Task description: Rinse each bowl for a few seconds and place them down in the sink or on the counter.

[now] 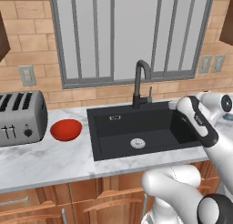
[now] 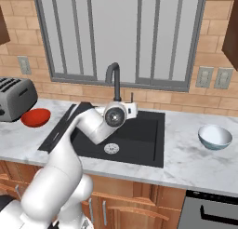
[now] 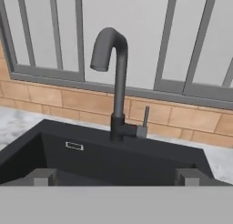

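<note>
Two small dark finger tips (image 3: 44,176) rise at the near edge of the hand view, set wide apart with nothing between them — the pincer (image 3: 116,177) is spread and empty. It hangs over the large rectangular matte black sink (image 1: 102,132), facing the tall dark arched faucet (image 3: 114,82) and the small lever at its base (image 3: 144,122).

Neither bowl is in the basin. The glossy red shallow bowl (image 1: 66,129) sits on the white marble-patterned counter (image 1: 41,161) left of the sink, just beside the silver toaster (image 1: 20,118). The pale blue-white bowl (image 2: 214,136) sits on the counter right of the sink, well apart from the red one.

Judgement: the task looks barely begun — no bowl is lifted and no water is seen running. The arm seems posed for the faucet lever, or about to turn to a bowl. The next move likely calls for either nudging that lever or swinging out to pinch a bowl's rim.
</note>
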Tool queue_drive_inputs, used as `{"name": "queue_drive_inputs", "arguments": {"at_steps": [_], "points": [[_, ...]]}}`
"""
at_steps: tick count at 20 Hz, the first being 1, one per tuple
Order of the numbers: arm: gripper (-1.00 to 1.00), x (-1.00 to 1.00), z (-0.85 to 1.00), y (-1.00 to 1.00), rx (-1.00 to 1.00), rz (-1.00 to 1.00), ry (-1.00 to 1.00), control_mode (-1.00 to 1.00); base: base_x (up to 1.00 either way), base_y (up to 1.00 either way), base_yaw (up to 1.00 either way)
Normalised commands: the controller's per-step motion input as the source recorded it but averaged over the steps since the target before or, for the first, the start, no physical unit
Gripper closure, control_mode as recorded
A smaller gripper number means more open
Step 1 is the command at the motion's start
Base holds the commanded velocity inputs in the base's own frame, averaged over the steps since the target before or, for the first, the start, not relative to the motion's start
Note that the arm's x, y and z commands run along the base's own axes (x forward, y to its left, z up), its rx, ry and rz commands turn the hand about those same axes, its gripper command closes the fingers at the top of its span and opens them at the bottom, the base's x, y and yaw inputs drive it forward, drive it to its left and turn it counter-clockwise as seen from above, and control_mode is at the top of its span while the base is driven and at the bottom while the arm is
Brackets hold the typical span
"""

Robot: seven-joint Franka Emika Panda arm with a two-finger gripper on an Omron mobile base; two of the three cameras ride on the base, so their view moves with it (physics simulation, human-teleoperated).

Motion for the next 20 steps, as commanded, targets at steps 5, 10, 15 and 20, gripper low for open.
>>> {"name": "queue_drive_inputs", "arguments": {"at_steps": [5, 10, 15, 20], "points": [[-1.00, 0.19, -0.01, 0.00, 0.00, 0.00, -0.10, -1.00, 0.00, 0.00, 0.00], [-1.00, 0.23, -0.01, 0.00, 0.01, 0.01, -0.08, -1.00, 0.00, 0.00, 0.00], [-1.00, 0.22, -0.08, 0.00, 0.03, 0.03, -0.11, -1.00, 0.00, 0.00, 0.00], [-1.00, 0.19, -0.07, -0.03, 0.08, 0.04, -0.03, -1.00, 0.00, 0.00, 0.00]]}}
